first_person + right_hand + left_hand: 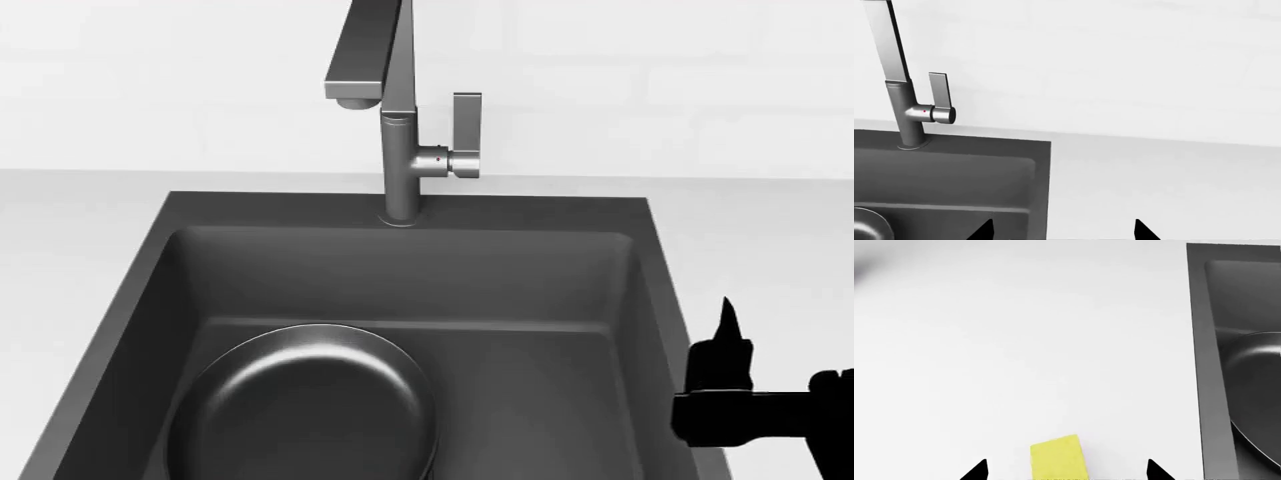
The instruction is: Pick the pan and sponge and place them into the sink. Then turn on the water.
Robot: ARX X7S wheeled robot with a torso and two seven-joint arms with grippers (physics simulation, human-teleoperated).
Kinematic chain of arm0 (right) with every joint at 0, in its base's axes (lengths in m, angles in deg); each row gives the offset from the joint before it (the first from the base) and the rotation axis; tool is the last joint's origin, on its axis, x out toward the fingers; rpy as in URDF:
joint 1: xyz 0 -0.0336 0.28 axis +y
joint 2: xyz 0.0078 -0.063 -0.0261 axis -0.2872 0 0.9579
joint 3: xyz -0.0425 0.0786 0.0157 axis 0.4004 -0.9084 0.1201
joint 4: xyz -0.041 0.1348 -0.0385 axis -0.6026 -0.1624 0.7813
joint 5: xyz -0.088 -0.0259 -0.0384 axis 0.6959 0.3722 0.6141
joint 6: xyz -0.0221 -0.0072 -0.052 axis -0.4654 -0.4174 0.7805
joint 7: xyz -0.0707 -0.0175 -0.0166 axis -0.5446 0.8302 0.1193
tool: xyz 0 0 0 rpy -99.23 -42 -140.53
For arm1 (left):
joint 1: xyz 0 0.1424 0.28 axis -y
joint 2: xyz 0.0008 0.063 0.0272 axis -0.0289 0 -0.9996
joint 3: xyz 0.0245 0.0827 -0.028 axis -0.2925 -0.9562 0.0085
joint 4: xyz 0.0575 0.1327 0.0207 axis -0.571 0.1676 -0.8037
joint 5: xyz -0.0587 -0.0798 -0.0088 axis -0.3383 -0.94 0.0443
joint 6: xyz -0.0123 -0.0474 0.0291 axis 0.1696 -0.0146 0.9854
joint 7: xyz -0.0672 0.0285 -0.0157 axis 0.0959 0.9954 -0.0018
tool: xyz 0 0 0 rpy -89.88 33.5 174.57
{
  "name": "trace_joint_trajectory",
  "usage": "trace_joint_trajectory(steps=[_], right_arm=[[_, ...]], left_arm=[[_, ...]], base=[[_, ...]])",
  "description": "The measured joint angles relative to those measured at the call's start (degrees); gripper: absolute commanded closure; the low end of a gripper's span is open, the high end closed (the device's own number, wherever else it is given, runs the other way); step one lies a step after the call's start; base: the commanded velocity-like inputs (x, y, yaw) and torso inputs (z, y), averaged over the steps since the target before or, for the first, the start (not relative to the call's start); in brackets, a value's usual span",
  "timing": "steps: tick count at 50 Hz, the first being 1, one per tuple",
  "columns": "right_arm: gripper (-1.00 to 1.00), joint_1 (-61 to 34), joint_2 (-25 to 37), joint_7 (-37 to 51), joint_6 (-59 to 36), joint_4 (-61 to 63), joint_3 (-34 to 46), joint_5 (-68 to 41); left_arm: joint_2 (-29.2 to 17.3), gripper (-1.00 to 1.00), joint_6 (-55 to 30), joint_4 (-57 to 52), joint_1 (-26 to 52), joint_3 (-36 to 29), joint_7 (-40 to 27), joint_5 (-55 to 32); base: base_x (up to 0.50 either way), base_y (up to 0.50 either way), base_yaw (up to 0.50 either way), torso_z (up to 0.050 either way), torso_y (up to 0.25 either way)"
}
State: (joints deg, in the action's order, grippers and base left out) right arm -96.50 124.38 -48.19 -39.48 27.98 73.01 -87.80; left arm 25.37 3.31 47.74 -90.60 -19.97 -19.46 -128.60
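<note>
The right hand (pixel 727 345) hovers over the counter (pixel 774 250) just beside the sink (pixel 400 210) rim, at about four o'clock in the head view, its fingers spread apart and holding nothing. The left hand (pixel 1066 471) shows only its two dark fingertips (pixel 977 471), spread wide, with the sponge (pixel 1057 457) lying on the counter between them; whether they touch it I cannot tell. The pan (pixel 307 400) rests in the sink at seven o'clock. The faucet (pixel 394 110) stands at twelve o'clock, its lever (pixel 466 125) upright.
</note>
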Motion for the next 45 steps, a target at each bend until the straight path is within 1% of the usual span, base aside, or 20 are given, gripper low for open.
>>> trace_joint_trajectory(steps=[21, 37, 38, 45], right_arm=[[-1.00, 0.84, -0.39, -0.46, 0.17, -0.23, 0.50, 0.49], [-1.00, 2.18, -0.82, -0.51, 1.04, -0.67, -0.15, 0.16], [-1.00, 2.25, -0.85, -0.49, 1.09, -0.73, -0.22, 0.09], [-1.00, 2.55, -1.02, -0.45, 1.30, -0.96, -0.52, -0.23]], left_arm=[[5.98, -1.00, 2.25, 5.22, 0.24, -6.88, 7.47, 14.86], [7.94, -1.00, 5.60, 6.42, 0.13, -7.73, 10.98, 18.94], [7.99, 1.00, 5.73, 6.42, 0.08, -7.74, 11.05, 19.15], [8.27, 1.00, 6.67, 6.72, 0.00, -8.00, 11.87, 20.96]], base=[[0.00, 0.00, 0.00, 0.000, 0.000], [0.00, 0.00, 0.00, 0.000, 0.000], [0.00, 0.00, 0.00, 0.000, 0.000], [0.00, 0.00, 0.00, 0.000, 0.000]])
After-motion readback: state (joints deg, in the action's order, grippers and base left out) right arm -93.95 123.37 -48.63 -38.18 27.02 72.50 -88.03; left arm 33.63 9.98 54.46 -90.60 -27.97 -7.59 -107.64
